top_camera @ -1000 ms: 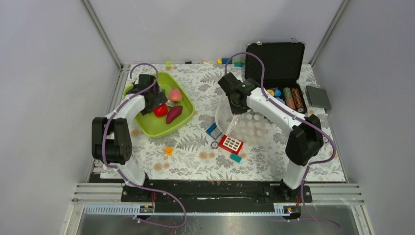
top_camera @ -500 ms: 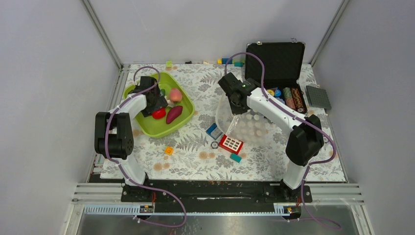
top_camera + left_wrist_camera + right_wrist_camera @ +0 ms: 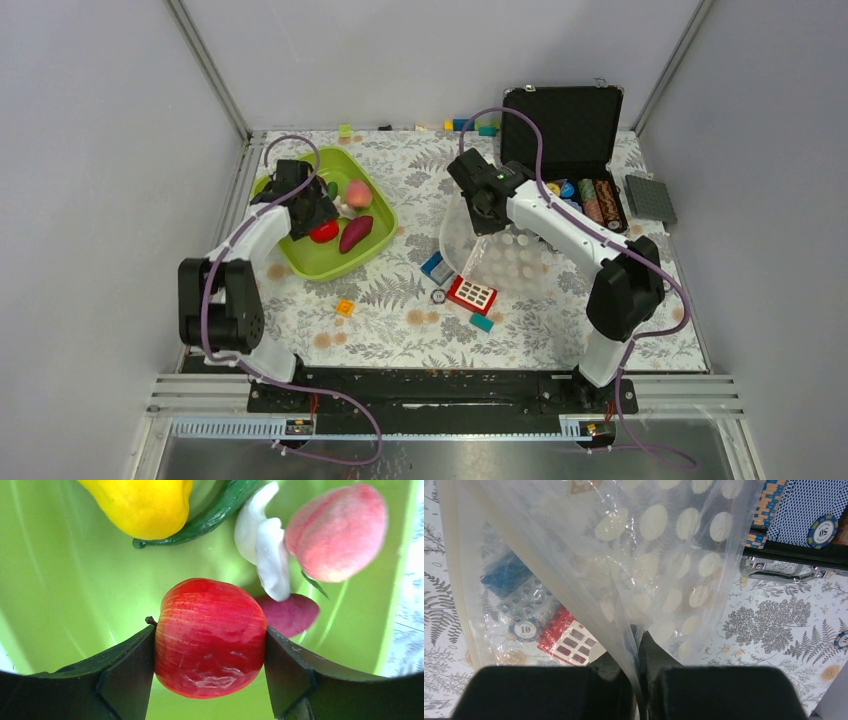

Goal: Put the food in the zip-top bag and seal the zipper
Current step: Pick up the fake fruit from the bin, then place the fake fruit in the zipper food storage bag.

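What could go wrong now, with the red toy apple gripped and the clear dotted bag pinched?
The round red toy apple is pinched only at its sides by the left gripper; it may slip when lifted.
The right gripper holds the soft clear dotted plastic bag by one fold; its mouth may sag shut.

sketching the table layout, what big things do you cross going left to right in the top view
lime-green tub → zip-top bag → grey studded plate
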You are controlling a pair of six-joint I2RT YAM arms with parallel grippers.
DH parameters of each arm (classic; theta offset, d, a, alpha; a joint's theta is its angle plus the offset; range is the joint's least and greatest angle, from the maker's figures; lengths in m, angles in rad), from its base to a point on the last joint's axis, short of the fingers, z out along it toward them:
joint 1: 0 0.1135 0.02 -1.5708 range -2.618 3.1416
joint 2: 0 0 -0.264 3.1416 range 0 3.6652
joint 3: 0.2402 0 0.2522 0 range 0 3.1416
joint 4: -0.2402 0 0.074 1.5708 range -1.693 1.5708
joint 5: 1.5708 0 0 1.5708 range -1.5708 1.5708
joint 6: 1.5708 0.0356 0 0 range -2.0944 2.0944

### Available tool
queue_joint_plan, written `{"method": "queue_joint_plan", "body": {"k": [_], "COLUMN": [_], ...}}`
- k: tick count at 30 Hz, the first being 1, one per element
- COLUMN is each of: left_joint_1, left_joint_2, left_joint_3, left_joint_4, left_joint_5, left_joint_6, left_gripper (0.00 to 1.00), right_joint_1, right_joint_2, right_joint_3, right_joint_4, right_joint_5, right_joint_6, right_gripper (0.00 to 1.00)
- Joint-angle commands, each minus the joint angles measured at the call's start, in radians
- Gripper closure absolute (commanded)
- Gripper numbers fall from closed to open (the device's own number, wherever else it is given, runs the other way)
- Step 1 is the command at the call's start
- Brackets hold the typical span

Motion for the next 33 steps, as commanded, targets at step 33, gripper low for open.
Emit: {"method": "queue_joint_plan", "body": {"k": [33], "left_joint_1": [-0.656], "left_joint_2": [-0.361], "left_joint_3": [-0.126], "left_joint_4": [0.526], "left_joint_5": [0.349], "left_joint_6": [-0.021], "left_gripper": [0.58], "right_joint_1": [-0.009], "right_joint_2": [-0.256], "right_joint_3": [-0.121], "right_joint_4": [0.145], "right_joint_5": [-0.488], "right_joint_6": [0.030], "right_gripper": [0.92]}}
